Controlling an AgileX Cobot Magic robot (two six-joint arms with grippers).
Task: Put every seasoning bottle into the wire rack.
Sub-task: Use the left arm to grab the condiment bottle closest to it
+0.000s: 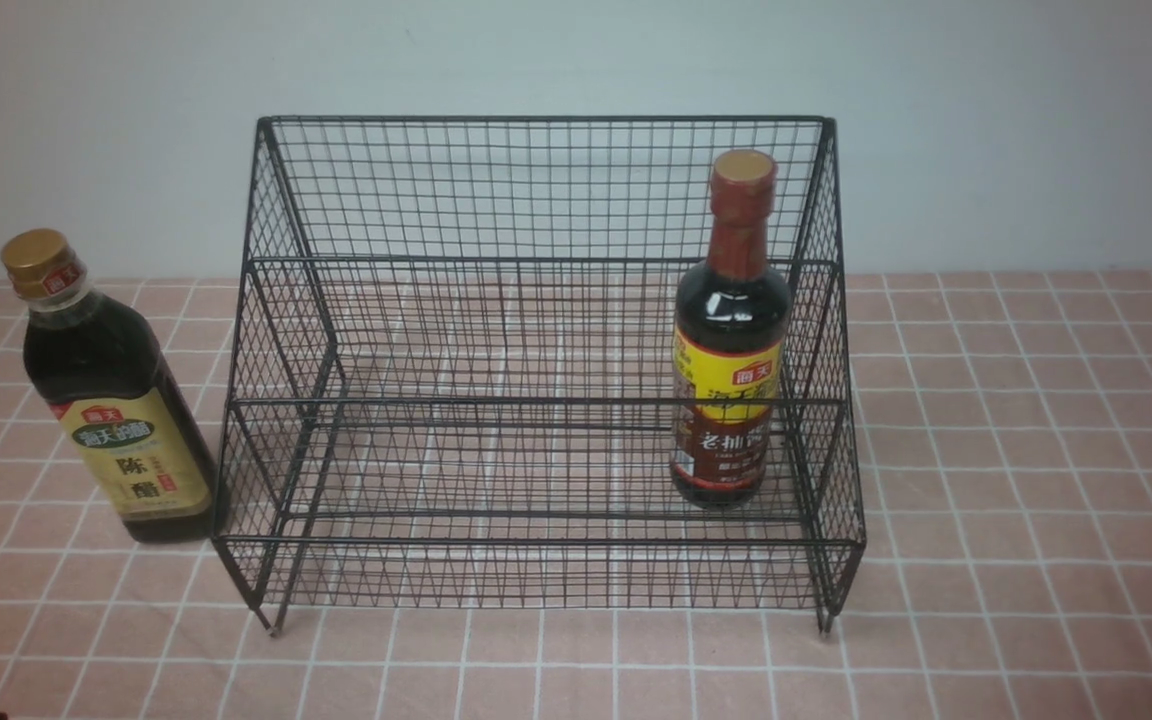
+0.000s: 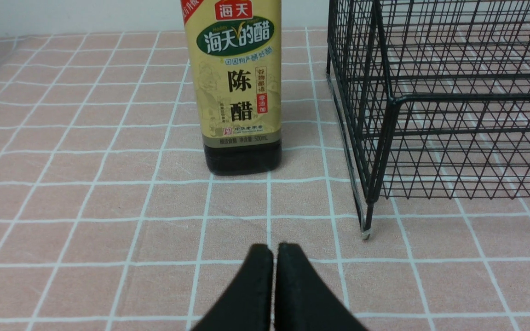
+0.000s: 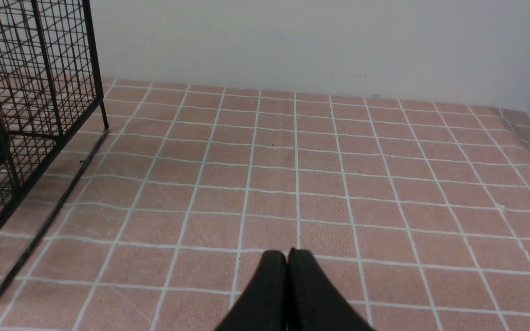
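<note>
Two black grippers are seen close up, each hanging low over a pink tablecloth [image 2: 85,230] with a white grid. The left gripper [image 2: 273,250] has its jaws pressed together and holds nothing. The right gripper [image 3: 288,255] is likewise pinched closed and empty. Straight ahead of the left gripper, apart from it, the squarish bottle [image 2: 239,92] stands upright on the cloth. It holds dark liquid and has a gold cap and a beige-green label. Just beside that bottle, toward the robot's right, is the left end of the black wire rack [image 1: 536,330], which is raised on short legs. Only bare cloth lies ahead of the right gripper, and the rack's right end sits off toward the robot's left of it. The round bottle [image 1: 731,380] stands upright inside the rack at that right end. It has a long red-brown neck and a yellow-red label; through the mesh it is hard to say which tier it stands on. A plain pale wall [image 1: 986,120] is behind everything.
</note>
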